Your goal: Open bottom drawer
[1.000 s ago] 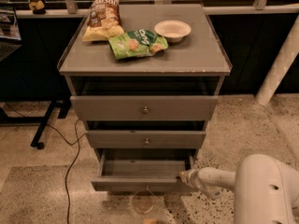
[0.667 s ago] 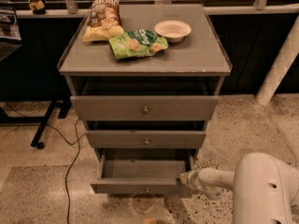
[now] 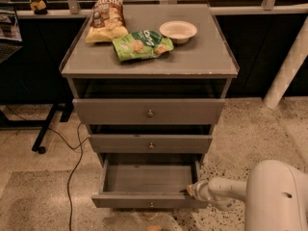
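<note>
The grey cabinet (image 3: 149, 61) has three drawers. The bottom drawer (image 3: 147, 200) is pulled out toward me, and its plain grey tray (image 3: 149, 177) shows empty inside. Its small round knob (image 3: 151, 204) sits at the middle of the slim front. My gripper (image 3: 189, 190) is at the right end of the drawer's front edge, touching the top of the front panel. The white arm (image 3: 226, 189) reaches in from the lower right.
The top drawer (image 3: 149, 112) and middle drawer (image 3: 150, 143) stand slightly ajar. On the cabinet top lie a brown chip bag (image 3: 106, 20), a green chip bag (image 3: 141, 44) and a white bowl (image 3: 178, 31). A black cable (image 3: 72, 167) runs on the floor at left.
The bottom drawer has slid a little further out toward me, with my gripper moving along at its right front edge.
</note>
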You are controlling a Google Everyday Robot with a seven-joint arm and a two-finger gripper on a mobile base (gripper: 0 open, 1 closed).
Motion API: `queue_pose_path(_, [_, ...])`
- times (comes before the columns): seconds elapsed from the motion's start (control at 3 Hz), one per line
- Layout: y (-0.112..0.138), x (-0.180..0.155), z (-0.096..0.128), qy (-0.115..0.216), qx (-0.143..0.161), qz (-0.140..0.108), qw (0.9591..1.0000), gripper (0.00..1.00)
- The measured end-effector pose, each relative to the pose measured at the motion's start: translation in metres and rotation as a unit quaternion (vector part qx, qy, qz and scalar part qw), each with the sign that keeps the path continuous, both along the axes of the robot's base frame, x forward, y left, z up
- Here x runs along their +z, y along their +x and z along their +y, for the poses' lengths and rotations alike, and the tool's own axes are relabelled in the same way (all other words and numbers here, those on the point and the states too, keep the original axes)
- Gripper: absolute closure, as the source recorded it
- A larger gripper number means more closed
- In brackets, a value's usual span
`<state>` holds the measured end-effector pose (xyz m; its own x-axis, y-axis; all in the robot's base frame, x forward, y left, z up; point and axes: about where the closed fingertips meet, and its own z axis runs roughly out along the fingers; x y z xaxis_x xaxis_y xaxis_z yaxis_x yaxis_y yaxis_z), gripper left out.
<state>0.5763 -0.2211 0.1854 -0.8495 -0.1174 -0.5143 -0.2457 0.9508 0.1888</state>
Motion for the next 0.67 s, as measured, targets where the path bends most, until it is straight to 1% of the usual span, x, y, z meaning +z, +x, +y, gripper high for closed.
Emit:
queue_pose_path(0.33, [0.0000, 0.0000, 0.0000, 0.000, 0.000, 0.000, 1.0000, 1.00])
queue_pose_path(0.67, [0.0065, -0.0082, 0.0077, -0.003, 0.009, 0.013, 0.9999, 1.00])
